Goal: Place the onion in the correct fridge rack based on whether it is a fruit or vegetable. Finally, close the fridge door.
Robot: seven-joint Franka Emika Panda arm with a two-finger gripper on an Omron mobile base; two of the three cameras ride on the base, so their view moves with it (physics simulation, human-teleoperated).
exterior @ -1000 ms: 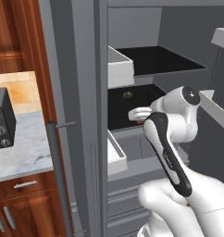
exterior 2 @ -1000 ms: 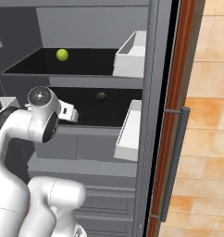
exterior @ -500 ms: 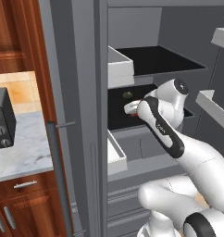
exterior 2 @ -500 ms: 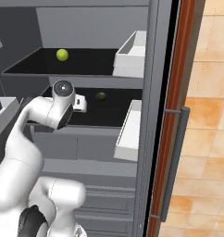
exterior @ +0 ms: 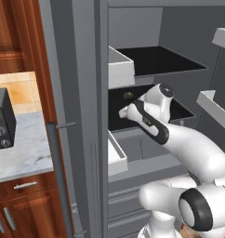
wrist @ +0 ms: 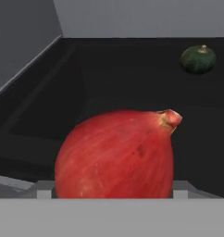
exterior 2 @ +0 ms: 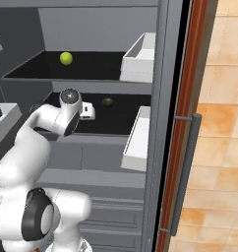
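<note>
Since a second earlier the arm had reached further in, carrying the gripper (exterior: 122,112) over the fridge rack (wrist: 132,78). Its pincer was clamped on the onion (wrist: 116,155), held between the fingers above that shelf.

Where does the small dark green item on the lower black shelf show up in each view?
Left base view: dark green item, left part of the lower black shelf, beside the arm.
Right base view: same item, mid-shelf.
Hand view: upper right, beyond the onion.
Shared landmark: that shelf.
</note>
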